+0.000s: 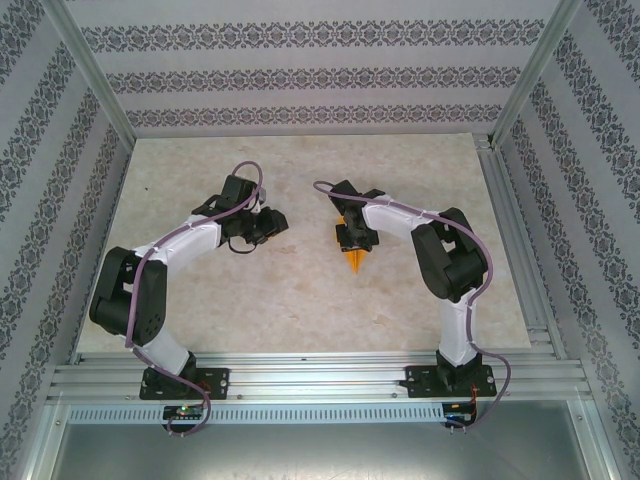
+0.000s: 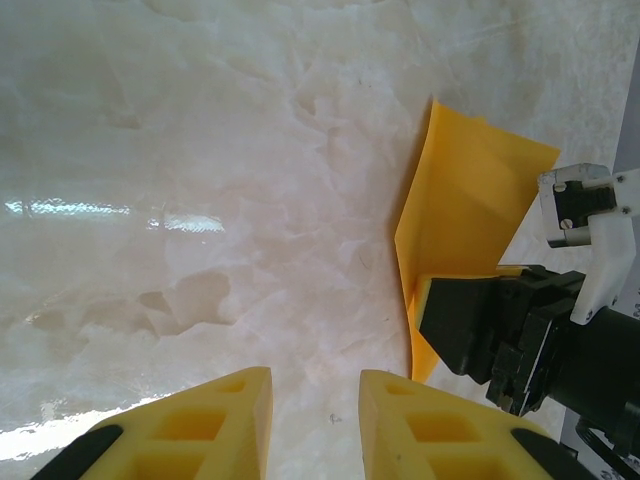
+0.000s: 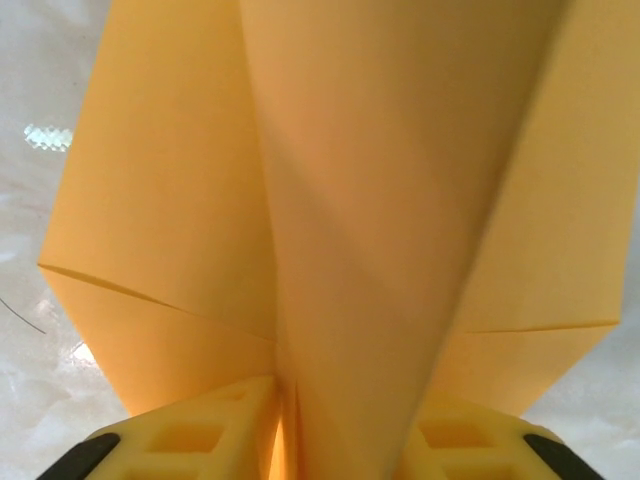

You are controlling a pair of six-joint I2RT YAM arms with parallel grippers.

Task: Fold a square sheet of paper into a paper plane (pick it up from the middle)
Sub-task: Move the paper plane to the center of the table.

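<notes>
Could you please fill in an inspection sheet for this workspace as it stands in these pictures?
Surface: pale marbled table, glossy.
Job's things: folded orange paper, creased and tapering to a point, its centre fold between the right gripper's fingers.
Clutter: nothing seen.
Grippers: left gripper open and empty over bare table beside the paper; right gripper straddles the paper's fold, whether it grips cannot be told.
Cables: lavender cables run along both arms, looping near the wrists, apart from the paper.
Surroundings: patterned walls on three sides; aluminium frame rails at the near edge.
</notes>
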